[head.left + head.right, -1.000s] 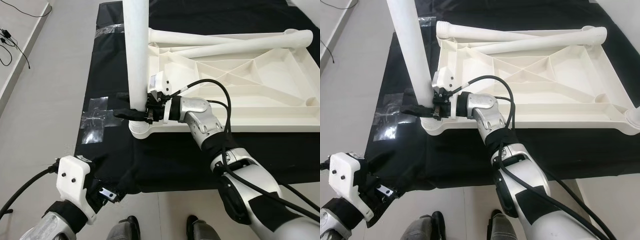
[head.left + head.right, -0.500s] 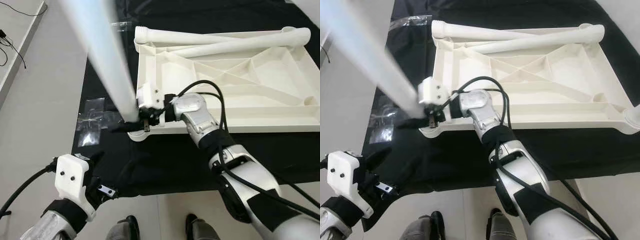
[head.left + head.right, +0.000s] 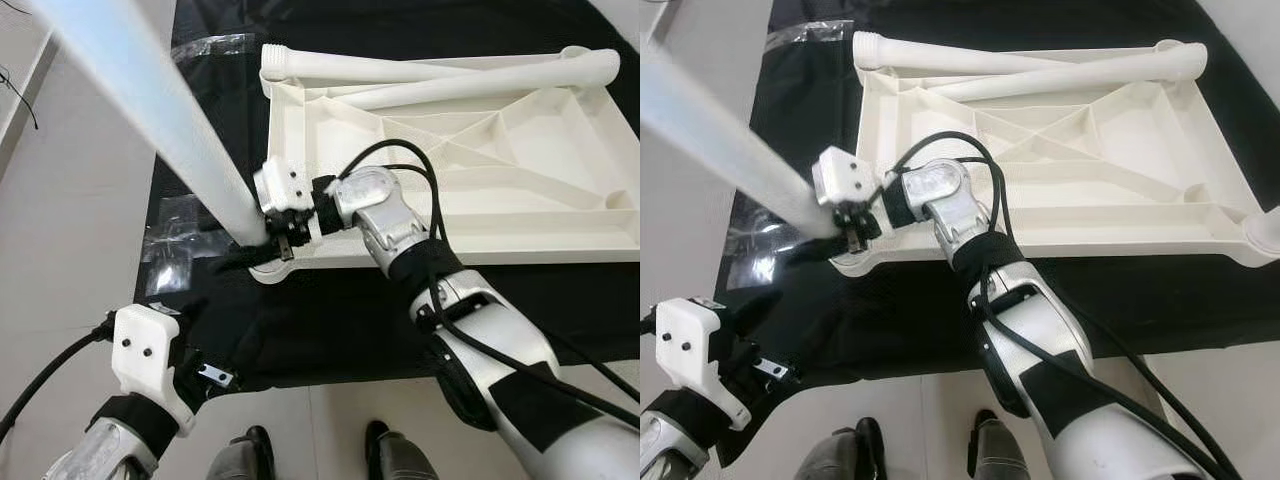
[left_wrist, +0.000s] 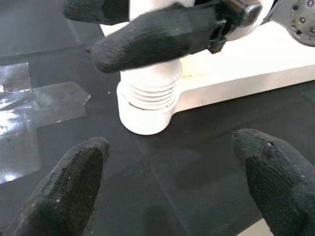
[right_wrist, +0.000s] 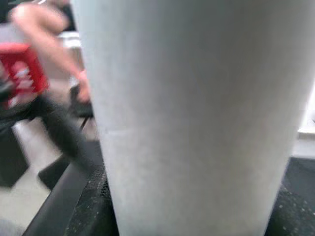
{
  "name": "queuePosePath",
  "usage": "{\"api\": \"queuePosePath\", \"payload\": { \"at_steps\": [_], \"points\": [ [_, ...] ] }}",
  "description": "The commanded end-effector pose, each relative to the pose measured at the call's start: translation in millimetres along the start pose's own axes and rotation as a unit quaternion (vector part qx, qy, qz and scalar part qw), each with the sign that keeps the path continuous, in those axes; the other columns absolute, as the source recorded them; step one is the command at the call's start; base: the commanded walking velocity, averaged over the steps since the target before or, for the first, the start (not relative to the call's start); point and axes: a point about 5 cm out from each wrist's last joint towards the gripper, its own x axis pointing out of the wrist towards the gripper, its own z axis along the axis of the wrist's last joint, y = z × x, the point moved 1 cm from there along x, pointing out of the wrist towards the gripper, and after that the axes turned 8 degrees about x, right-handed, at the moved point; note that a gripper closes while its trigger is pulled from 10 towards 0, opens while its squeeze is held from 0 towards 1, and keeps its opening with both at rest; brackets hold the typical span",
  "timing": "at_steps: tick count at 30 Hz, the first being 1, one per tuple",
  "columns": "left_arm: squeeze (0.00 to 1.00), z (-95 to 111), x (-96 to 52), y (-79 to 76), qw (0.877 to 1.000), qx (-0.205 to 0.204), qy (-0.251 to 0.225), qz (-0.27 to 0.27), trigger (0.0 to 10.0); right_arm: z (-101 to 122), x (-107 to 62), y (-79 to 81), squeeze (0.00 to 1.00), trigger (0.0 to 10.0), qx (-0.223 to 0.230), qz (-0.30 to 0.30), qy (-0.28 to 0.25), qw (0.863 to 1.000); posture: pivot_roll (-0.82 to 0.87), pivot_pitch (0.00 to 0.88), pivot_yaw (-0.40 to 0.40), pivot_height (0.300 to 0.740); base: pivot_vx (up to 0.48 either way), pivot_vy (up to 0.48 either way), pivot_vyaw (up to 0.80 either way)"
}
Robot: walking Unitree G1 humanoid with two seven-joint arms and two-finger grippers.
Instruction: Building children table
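Lower left of the left eye view: left gripper (image 3: 205, 372) low over the edge of the black cloth (image 3: 330, 320), fingers (image 4: 74, 182) spread wide apart with nothing between them, pointing toward the corner socket (image 4: 147, 115). Just above it on the cloth, crinkled clear tape (image 3: 170, 245).

Upper left to centre: a long white leg (image 3: 150, 110) slanting from the top left corner down to the near left corner of the table (image 3: 560, 150), tilted well off upright. In the left wrist view, ribbed threaded end of the leg sitting in the round socket at that corner, threads partly showing above the rim.

Centre: right gripper (image 3: 262, 250) clamped round the lower end of the leg just above the socket, black fingers (image 4: 157, 34) pinching it from both sides, white wrist block beside the leg. Right arm running down to the lower right, black cables looping over it.

Right half: white table lying upside down on the cloth, ribbed underside up. Two more legs (image 3: 440, 75) lying loose, crossed along its far edge.

Bottom centre: robot's feet on the pale floor (image 3: 70, 200). Right wrist view: leg close up, blurred background with a red box (image 5: 22, 73) and what seems to be a person's arm.
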Motion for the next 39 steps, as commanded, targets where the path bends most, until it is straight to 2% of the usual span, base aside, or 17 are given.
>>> {"api": "queuePosePath", "payload": {
  "at_steps": [1, 13, 19, 20, 22, 23, 24, 25, 26, 27, 28, 29, 30, 33, 35, 39],
  "points": [
    [0.0, -1.4, -2.0, -2.1, 1.0, -0.005, 0.005, 0.0, 10.0, -43.7, 4.3, 5.0, 0.0, 10.0, 0.106, -0.049, 0.045, 0.992, 0.11, 0.386, 0.002, 0.74, 0.0, 0.0, 0.0],
    [0.0, -1.3, -1.8, 0.1, 1.0, -0.002, 0.005, 0.001, 10.0, -67.1, 4.9, 11.4, 0.0, 10.0, 0.159, -0.104, 0.017, 0.982, 0.1, 0.386, 0.011, 0.74, 0.0, 0.0, 0.0],
    [0.0, -2.6, -1.1, 1.6, 1.0, 0.0, 0.007, 0.002, 10.0, -67.7, -1.1, 2.4, 0.0, 10.0, 0.159, -0.176, 0.01, 0.971, 0.1, 0.382, 0.011, 0.74, 0.0, 0.0, 0.0],
    [0.0, -3.0, -1.1, 1.8, 1.0, 0.001, 0.007, 0.002, 10.0, -69.7, -4.2, 0.5, 0.0, 10.0, 0.162, -0.206, 0.006, 0.965, 0.1, 0.382, 0.011, 0.74, 0.0, 0.0, 0.0],
    [0.0, -3.0, -1.1, 1.8, 1.0, 0.001, 0.008, 0.002, 10.0, -70.5, -5.1, 0.0, 0.0, 10.0, 0.167, -0.217, 0.001, 0.962, 0.1, 0.382, 0.011, 0.74, 0.0, 0.0, 0.0],
    [0.0, -3.5, -1.4, 1.6, 1.0, 0.001, 0.008, 0.002, 10.0, -76.5, -4.4, 2.6, 0.0, 10.0, 0.171, -0.246, 0.003, 0.954, 0.1, 0.376, -0.002, 0.74, 0.0, 0.0, 0.0],
    [0.0, -4.1, -1.8, 1.5, 1.0, 0.001, 0.009, 0.002, 10.0, -91.1, 0.7, 15.3, 0.0, 10.0, 0.156, -0.314, 0.032, 0.936, 0.09, 0.373, -0.007, 0.74, 0.0, 0.0, 0.0],
    [0.0, -4.1, -1.8, 1.5, 1.0, 0.001, 0.009, 0.002, 10.0, -91.1, 0.7, 15.3, 0.0, 10.0, 0.156, -0.314, 0.032, 0.936, 0.09, 0.373, -0.007, 0.74, 0.0, 0.0, 0.0],
    [0.0, -4.3, -1.8, 2.5, 1.0, 0.001, 0.008, 0.003, 10.0, -102.8, 15.3, 48.7, 0.0, 10.0, 0.144, -0.345, 0.055, 0.926, 0.08, 0.373, 0.0, 0.74, 0.0, 0.0, 0.0],
    [0.0, -4.3, -1.8, 2.5, 1.0, 0.001, 0.008, 0.003, 10.0, -102.8, 15.3, 48.7, 0.0, 10.0, 0.144, -0.345, 0.055, 0.926, 0.08, 0.373, 0.0, 0.74, 0.0, 0.0, 0.0],
    [0.0, -4.3, -1.4, 3.7, 1.0, 0.001, 0.008, 0.005, 10.0, -103.5, 23.5, 73.1, 0.0, 10.0, 0.15, -0.383, 0.055, 0.91, 0.08, 0.375, 0.004, 0.74, 0.0, 0.0, 0.0],
    [0.0, -4.8, 0.2, 5.2, 1.0, 0.002, 0.007, 0.005, 10.0, -100.7, 30.2, 82.2, 0.0, 10.0, 0.145, -0.408, 0.053, 0.9, 0.08, 0.376, 0.018, 0.74, 0.0, 0.0, 0.0],
    [0.0, -5.1, 1.3, 6.1, 1.0, 0.002, 0.007, 0.006, 10.0, -99.3, 35.0, 84.0, 0.0, 10.0, 0.143, -0.416, 0.05, 0.897, 0.08, 0.376, 0.018, 0.74, 0.0, 0.0, 0.0],
    [0.0, -6.2, 3.0, 6.9, 1.0, 0.003, 0.008, 0.005, 10.0, -98.6, 38.7, 74.9, 0.0, 10.0, 0.144, -0.418, 0.047, 0.896, 0.08, 0.355, 0.02, 0.74, 0.0, 0.0, 0.0],
    [0.0, -9.4, 5.8, 9.0, 1.0, 0.008, 0.01, 0.004, 10.0, -92.7, 43.9, 55.7, 0.0, 10.0, 0.143, -0.415, 0.036, 0.898, 0.08, 0.336, 0.013, 0.74, 0.0, 0.0, 0.0],
    [0.0, -11.3, 9.2, 11.6, 1.0, 0.008, 0.007, 0.008, 10.0, -87.8, 44.9, 44.1, 0.0, 10.0, 0.148, -0.417, 0.031, 0.896, 0.07, 0.32, 0.003, 0.74, 0.0, 0.0, 0.0]
  ]
}}
